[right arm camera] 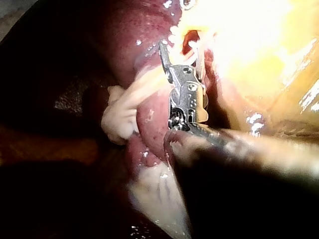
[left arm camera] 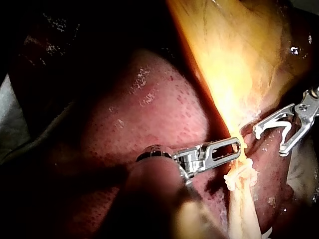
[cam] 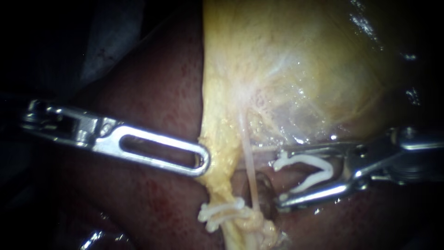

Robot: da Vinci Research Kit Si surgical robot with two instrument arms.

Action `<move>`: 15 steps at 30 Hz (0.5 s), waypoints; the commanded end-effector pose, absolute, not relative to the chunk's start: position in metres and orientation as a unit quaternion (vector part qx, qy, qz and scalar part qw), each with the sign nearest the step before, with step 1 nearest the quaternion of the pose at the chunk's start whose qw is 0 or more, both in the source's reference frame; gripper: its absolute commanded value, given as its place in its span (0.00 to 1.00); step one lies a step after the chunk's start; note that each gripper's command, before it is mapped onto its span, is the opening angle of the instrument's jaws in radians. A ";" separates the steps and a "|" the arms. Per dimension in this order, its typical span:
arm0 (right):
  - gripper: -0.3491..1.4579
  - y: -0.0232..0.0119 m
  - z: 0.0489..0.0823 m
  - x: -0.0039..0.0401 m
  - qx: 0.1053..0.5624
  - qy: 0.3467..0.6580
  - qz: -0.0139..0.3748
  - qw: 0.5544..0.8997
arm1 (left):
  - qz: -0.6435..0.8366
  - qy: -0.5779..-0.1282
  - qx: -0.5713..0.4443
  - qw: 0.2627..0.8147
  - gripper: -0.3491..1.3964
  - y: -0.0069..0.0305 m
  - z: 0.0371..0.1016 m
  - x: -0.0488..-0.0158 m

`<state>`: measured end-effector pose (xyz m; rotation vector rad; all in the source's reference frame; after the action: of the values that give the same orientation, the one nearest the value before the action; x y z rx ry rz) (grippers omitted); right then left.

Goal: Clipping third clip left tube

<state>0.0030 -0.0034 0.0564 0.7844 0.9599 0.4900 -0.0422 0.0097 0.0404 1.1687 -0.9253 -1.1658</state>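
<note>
My left instrument [cam: 203, 163] comes in over the dark red liver [cam: 152, 92]; its slotted jaws lie together, shut on the edge of the yellow left tube [cam: 217, 157] below the gallbladder [cam: 296, 69]. White clips [cam: 221, 210] sit across this tube lower down. A thin pale strand [cam: 250, 171] runs just right of it. My right instrument [cam: 279, 177] stands open, a white clip [cam: 307, 169] loaded between its jaws, its tips just right of the strand and around neither tube. The left wrist view shows the same: left instrument [left arm camera: 236, 147], right instrument [left arm camera: 270, 141], clips [left arm camera: 240, 174].
In the right wrist view my right instrument [right arm camera: 182, 50] points at the brightly lit yellow tissue, with a whitish lump of tissue [right arm camera: 122, 114] beside its shaft. Liver [left arm camera: 149, 114] surrounds the working spot on both sides.
</note>
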 end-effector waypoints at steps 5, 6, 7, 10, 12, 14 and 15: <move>0.51 -0.0045 0.0576 0.0045 0.370 0.442 0.225 0.785 | -0.500 -0.397 0.501 0.584 0.00 0.0096 0.0402 -0.0423; 0.51 -0.0047 0.0578 0.0047 0.372 0.441 0.225 0.785 | -0.500 -0.397 0.501 0.584 0.00 0.0096 0.0401 -0.0423; 0.50 -0.0048 0.0580 0.0048 0.374 0.441 0.225 0.785 | -0.500 -0.397 0.501 0.584 0.00 0.0096 0.0400 -0.0423; 0.50 -0.0051 0.0586 0.0051 0.377 0.439 0.226 0.784 | -0.501 -0.397 0.501 0.583 0.00 0.0095 0.0399 -0.0424; 0.50 -0.0052 0.0589 0.0053 0.377 0.438 0.228 0.784 | -0.501 -0.397 0.501 0.583 0.00 0.0095 0.0398 -0.0424; 0.50 -0.0052 0.0593 0.0057 0.375 0.438 0.229 0.784 | -0.501 -0.397 0.501 0.583 0.00 0.0094 0.0398 -0.0424; 0.50 -0.0051 0.0595 0.0058 0.375 0.438 0.229 0.784 | -0.501 -0.397 0.501 0.583 0.00 0.0094 0.0397 -0.0424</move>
<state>0.0061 -0.0051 0.0597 0.8080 0.9457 0.4949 -0.0424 0.0094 0.0397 1.1707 -0.9270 -1.1697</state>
